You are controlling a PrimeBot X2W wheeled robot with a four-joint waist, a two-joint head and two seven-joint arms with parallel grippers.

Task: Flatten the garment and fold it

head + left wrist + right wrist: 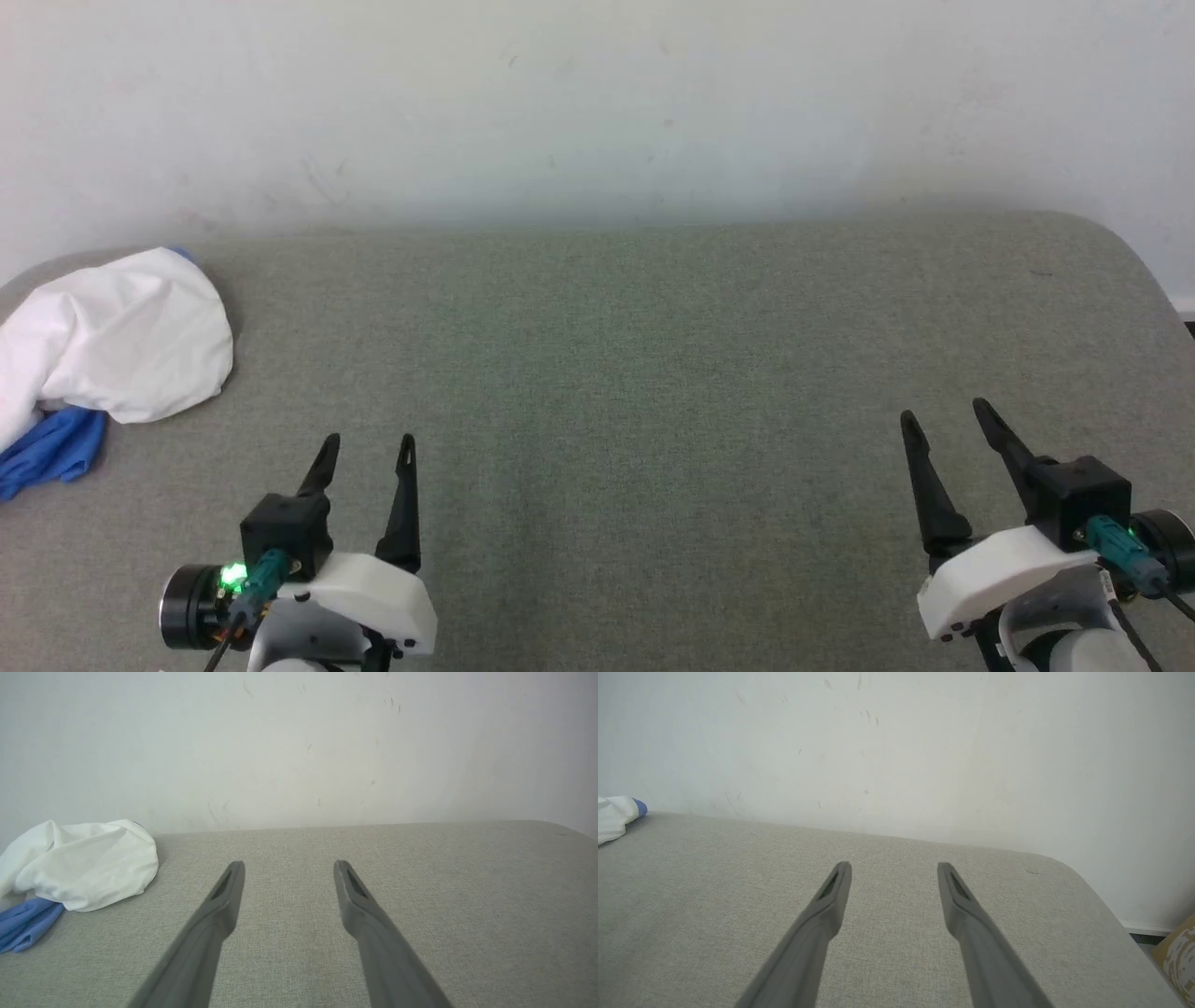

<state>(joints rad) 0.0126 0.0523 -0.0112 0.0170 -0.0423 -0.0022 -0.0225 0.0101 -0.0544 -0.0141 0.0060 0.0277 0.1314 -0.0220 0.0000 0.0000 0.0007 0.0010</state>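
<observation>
Left end effector (369, 441) and right end effector (943, 411) spread wide, empty; garment (121, 345) heaped at far-left corner of desk (597, 373).

Near: both high over bare desk, well apart from the cloth, left one closer to it. Further out: white body bunched over blue sleeve (51, 453) poking out on the near side. Likely soft, light, limp, nothing stiff to push against. Best pinched at a single edge layer, the sleeve or a white hem fold, then pulled to centre. Grey woven cover probably grippy, so expect drag and wrinkles. Beyond: plain scuffed white wall (597, 112) right behind the desk.
</observation>
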